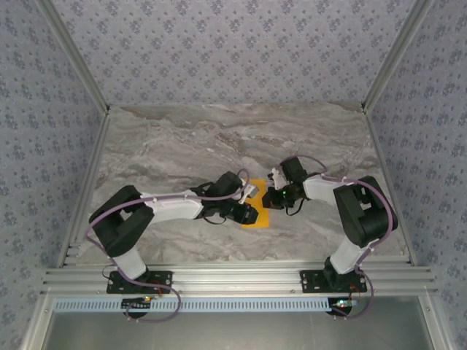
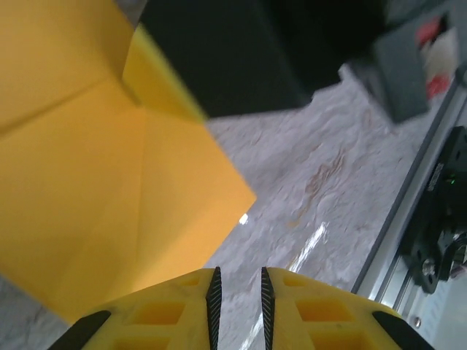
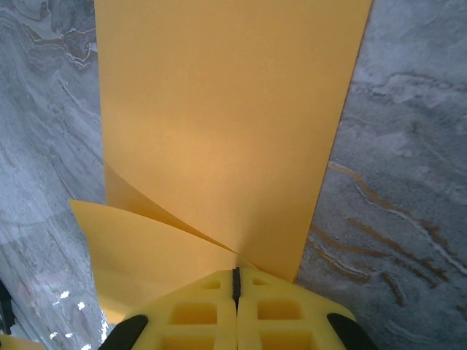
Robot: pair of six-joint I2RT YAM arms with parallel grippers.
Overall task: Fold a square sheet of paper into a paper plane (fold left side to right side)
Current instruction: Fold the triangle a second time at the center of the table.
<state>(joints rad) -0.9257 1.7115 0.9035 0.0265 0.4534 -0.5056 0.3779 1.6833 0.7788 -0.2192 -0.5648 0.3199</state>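
The square sheet of paper is orange-yellow and lies on the marble table between my two grippers. In the right wrist view it is a long creased strip with a lower flap curling up at the left. My right gripper is shut on the right side of the paper, where the layers meet. In the left wrist view the paper shows crease lines and lies up and left of my left gripper. Its jaws stand a little apart with bare table between them. From above, the left gripper and right gripper nearly meet over the paper.
An aluminium rail runs along the near table edge and also shows as a rail at the right of the left wrist view. A dark blurred body of the right arm hangs over the paper. Patterned walls enclose the marble table.
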